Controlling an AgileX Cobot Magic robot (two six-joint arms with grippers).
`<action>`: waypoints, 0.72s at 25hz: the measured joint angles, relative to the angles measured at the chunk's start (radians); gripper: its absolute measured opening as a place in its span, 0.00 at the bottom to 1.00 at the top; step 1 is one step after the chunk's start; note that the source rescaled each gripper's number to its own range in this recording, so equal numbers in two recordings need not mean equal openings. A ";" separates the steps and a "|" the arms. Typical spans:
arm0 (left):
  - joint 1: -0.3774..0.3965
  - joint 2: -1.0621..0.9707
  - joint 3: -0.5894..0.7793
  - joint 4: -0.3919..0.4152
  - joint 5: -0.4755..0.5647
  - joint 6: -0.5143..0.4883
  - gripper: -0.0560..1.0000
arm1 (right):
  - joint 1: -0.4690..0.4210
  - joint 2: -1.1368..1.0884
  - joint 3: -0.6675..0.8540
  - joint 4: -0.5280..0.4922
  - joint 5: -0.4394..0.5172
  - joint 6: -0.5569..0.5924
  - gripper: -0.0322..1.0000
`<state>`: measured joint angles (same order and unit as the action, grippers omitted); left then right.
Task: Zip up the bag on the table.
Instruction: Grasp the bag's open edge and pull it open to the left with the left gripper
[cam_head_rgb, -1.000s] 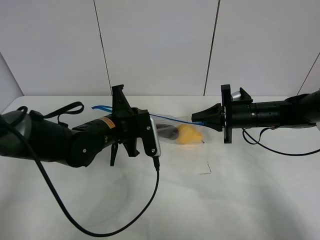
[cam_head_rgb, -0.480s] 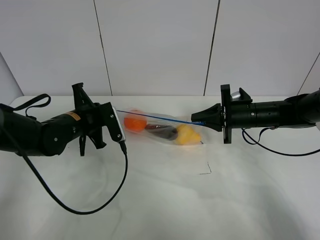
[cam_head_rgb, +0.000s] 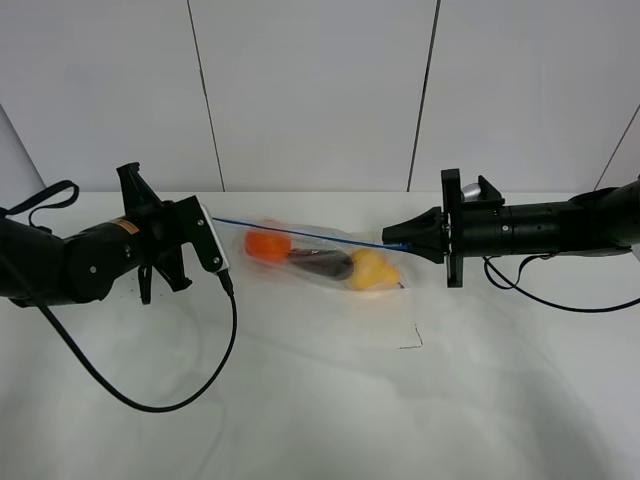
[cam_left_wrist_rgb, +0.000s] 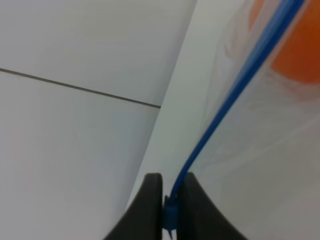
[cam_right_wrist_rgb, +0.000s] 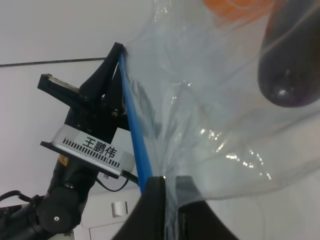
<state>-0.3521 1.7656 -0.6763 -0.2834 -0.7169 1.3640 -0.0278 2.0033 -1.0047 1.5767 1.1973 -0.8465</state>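
Note:
The clear bag (cam_head_rgb: 320, 262) lies stretched between my two grippers on the white table (cam_head_rgb: 320, 410). An orange fruit (cam_head_rgb: 267, 245), a dark item (cam_head_rgb: 322, 266) and a yellow fruit (cam_head_rgb: 373, 270) show through it. Its blue zipper strip (cam_head_rgb: 300, 233) runs taut along the far edge. My left gripper (cam_head_rgb: 213, 222) is shut on the strip's left end; the left wrist view shows the gripper (cam_left_wrist_rgb: 170, 200) pinching the strip (cam_left_wrist_rgb: 225, 105). My right gripper (cam_head_rgb: 408, 243) is shut on the bag's right end, as the right wrist view of the gripper (cam_right_wrist_rgb: 170, 210) with the strip (cam_right_wrist_rgb: 132, 135) shows.
A black cable (cam_head_rgb: 150, 400) from the left arm loops over the table in front. A thin cable (cam_head_rgb: 560, 300) trails under the right arm. A small dark mark (cam_head_rgb: 410, 342) lies in front of the bag. Grey wall panels stand behind the table.
My left gripper has slid left along the blue strip, from over the bag's middle to its left end, uncovering the orange fruit. The right gripper and the bag's right end have not moved.

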 joint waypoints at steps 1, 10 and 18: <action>0.000 0.000 0.000 0.000 0.000 0.000 0.05 | 0.000 0.000 0.000 0.000 0.000 0.000 0.03; 0.017 0.000 0.007 -0.020 -0.021 -0.045 0.33 | -0.002 0.000 0.000 -0.012 0.000 0.002 0.03; 0.144 0.000 0.007 -0.022 -0.031 -0.162 0.76 | -0.002 0.000 0.000 -0.017 0.001 0.005 0.03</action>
<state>-0.2080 1.7653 -0.6695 -0.3059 -0.7483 1.2018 -0.0300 2.0033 -1.0047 1.5595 1.1985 -0.8411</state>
